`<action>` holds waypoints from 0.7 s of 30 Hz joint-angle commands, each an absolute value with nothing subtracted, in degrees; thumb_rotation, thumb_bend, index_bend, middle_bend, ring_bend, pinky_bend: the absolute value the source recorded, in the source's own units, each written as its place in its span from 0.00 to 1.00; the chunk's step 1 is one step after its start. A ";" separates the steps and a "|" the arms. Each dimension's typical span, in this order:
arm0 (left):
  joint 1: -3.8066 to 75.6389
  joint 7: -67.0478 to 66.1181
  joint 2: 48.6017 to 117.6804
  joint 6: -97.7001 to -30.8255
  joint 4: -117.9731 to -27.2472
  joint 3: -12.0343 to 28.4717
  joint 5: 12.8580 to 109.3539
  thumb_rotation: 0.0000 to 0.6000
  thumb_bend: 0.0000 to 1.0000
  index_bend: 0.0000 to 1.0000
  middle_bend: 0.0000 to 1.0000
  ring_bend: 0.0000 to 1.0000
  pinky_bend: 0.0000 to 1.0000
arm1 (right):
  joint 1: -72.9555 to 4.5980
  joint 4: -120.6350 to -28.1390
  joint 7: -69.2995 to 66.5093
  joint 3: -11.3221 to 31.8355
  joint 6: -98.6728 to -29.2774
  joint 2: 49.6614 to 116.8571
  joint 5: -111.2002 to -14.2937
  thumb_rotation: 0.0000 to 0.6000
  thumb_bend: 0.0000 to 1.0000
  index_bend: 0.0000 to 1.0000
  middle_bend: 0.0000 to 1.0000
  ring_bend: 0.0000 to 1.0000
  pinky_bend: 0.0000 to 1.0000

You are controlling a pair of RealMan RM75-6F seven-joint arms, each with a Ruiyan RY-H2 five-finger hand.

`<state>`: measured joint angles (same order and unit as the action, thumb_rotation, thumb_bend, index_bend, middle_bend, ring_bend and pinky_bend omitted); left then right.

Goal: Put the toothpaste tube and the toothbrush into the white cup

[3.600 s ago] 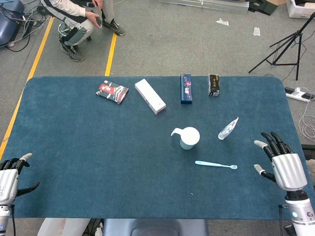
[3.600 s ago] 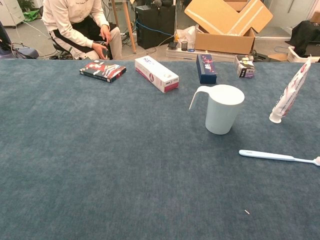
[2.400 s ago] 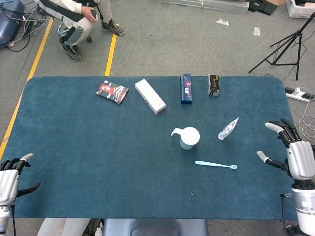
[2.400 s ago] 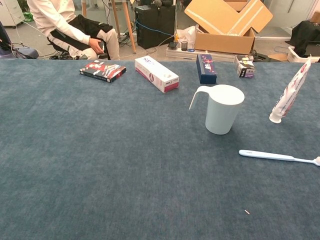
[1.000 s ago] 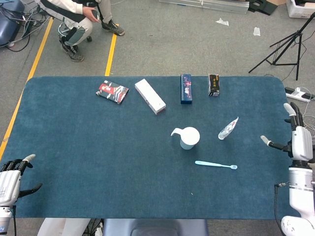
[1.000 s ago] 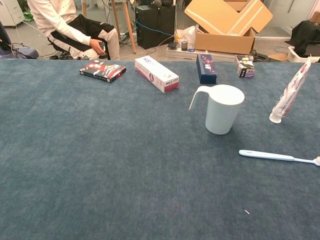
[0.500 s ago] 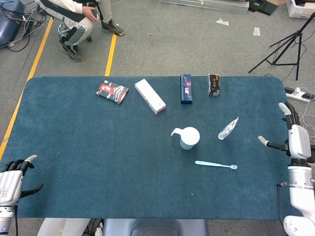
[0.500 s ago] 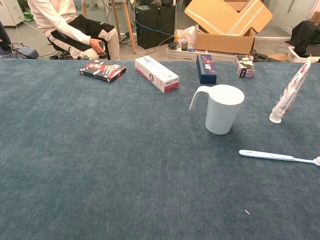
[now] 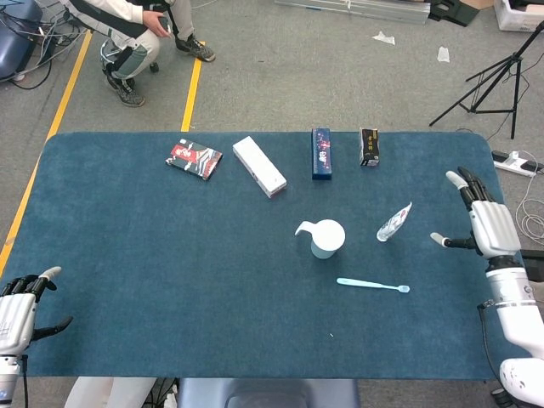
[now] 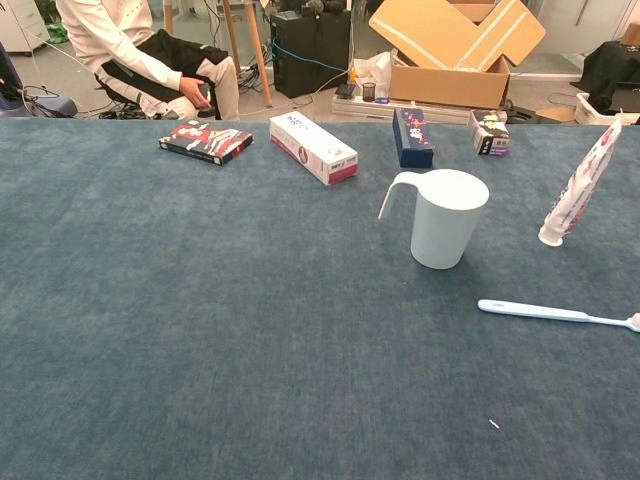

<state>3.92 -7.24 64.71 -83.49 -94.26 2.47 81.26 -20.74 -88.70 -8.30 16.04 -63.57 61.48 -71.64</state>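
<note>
The right hand (image 9: 486,225) has come in over the table edge since half a second ago: then it hung outside the right edge, edge-on to the head camera, and now it sits further toward the toothpaste tube (image 9: 393,223), its back turned up, fingers spread and thumb stretched out toward the tube, holding nothing. It lies at about 3 o'clock from the tube, near it but apart. The chest view does not show this hand. The left hand (image 9: 19,313) has barely shifted; it hovers at the near left corner of the blue table (image 9: 153,255), fingers apart and empty.

Nothing on the table has moved. The white cup (image 9: 327,239) stands upright near the middle (its handle points to about 10 o'clock in the head view), and nothing shows above its rim; its inside cannot be seen in the chest view. The toothpaste tube stands on its cap at 3 o'clock from the cup, leaning, well clear of it. The toothbrush (image 9: 372,285) lies flat at about 5 o'clock from the cup, bristle end to the right.

Along the far edge lie a red and black box (image 9: 194,160), a white box (image 9: 259,166), a dark blue box (image 9: 320,153) and a small black box (image 9: 369,146).
</note>
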 commanded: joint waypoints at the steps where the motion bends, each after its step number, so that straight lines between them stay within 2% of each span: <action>1: 3.94 -7.28 64.73 -83.44 -94.23 2.47 81.23 1.00 0.00 0.19 0.40 0.25 0.23 | -23.59 -92.71 -1.60 15.78 -59.79 56.35 -71.79 1.00 0.03 0.16 0.01 0.00 0.23; 10: 3.94 -7.67 64.83 -83.40 -94.24 2.42 81.12 1.00 0.00 0.19 0.40 0.25 0.23 | -30.84 -101.37 21.50 14.38 -50.55 46.56 -61.99 1.00 0.09 0.25 0.03 0.00 0.21; 15: 3.92 -7.73 64.82 -83.43 -94.25 2.48 80.95 1.00 0.00 0.19 0.40 0.25 0.23 | -35.98 -103.91 35.47 12.45 -48.90 45.39 -53.43 1.00 0.12 0.26 0.03 0.00 0.19; 21: 3.84 -7.52 64.65 -83.52 -94.22 2.60 80.71 1.00 0.00 0.19 0.40 0.25 0.23 | -42.34 -104.95 49.32 8.88 -49.11 47.02 -44.12 1.00 0.13 0.28 0.03 0.00 0.18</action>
<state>3.84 -7.52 64.64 -83.53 -94.22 2.60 80.71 -38.05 -103.43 43.18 11.32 -49.88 46.77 -49.54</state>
